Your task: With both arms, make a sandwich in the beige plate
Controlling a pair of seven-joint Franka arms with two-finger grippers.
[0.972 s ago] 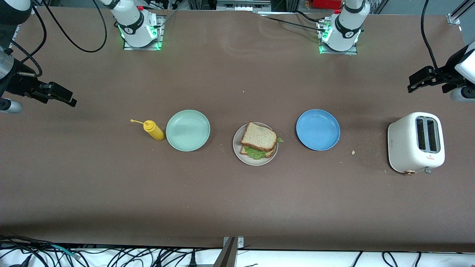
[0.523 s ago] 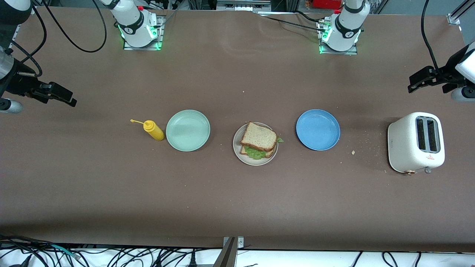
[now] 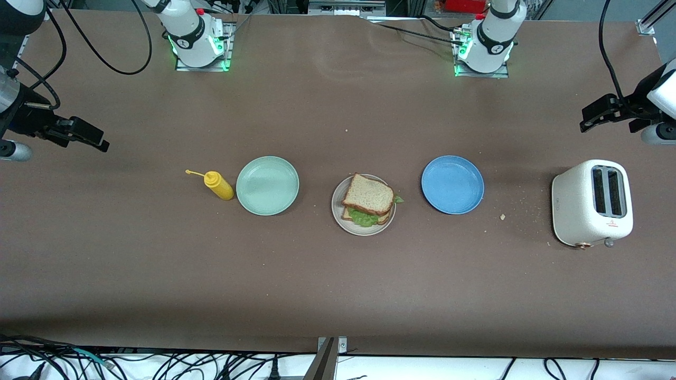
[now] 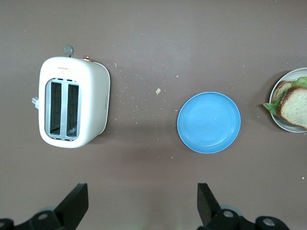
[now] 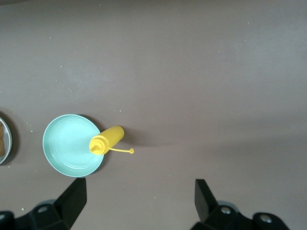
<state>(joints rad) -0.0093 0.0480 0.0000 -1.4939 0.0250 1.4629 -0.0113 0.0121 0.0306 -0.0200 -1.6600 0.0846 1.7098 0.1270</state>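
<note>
The sandwich (image 3: 368, 201), two bread slices with green lettuce between them, lies on the beige plate (image 3: 338, 215) at the middle of the table. Both also show in the left wrist view: the sandwich (image 4: 295, 103) on the plate (image 4: 284, 125). My left gripper (image 3: 587, 122) hangs open and empty over bare table at the left arm's end, beside the toaster; its own view shows it (image 4: 142, 203) with fingers wide apart. Over bare table at the right arm's end, my right gripper (image 3: 100, 141) (image 5: 139, 199) is likewise open and empty. Both arms wait.
A mint-green plate (image 3: 267, 185) and a lying yellow squeeze bottle (image 3: 218, 185) are beside the beige plate toward the right arm's end. A blue plate (image 3: 452, 184), a crumb (image 3: 502, 216) and a white toaster (image 3: 591, 203) lie toward the left arm's end.
</note>
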